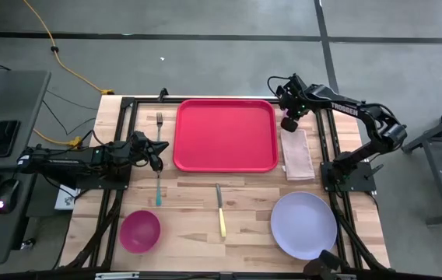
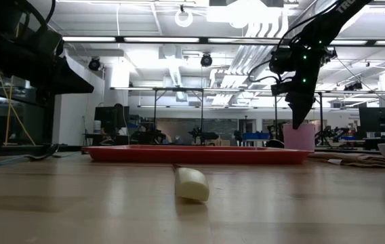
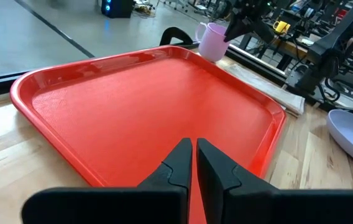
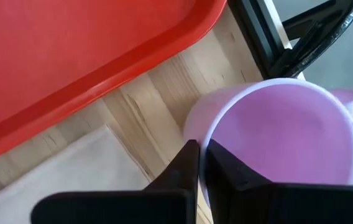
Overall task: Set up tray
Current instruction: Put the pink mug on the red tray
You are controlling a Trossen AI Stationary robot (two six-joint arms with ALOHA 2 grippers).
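Left gripper (image 1: 156, 155) sits left of centre in the high view, just off the tray's left edge, fingers (image 3: 179, 163) nearly pressed together with only a thin slit, holding nothing. Fork (image 1: 159, 123) lies just beside it. The tray (image 1: 225, 134), red, rectangular, rounded corners, low raised rim, bare inside, lies flat at upper centre. Right gripper (image 1: 290, 109) hangs at the tray's upper-right corner, fingers (image 4: 187, 163) pinched on the near rim of the pink mug (image 4: 288, 134). Beige napkin (image 1: 297, 153) lies right of the tray, lavender plate (image 1: 304, 225) lower right.
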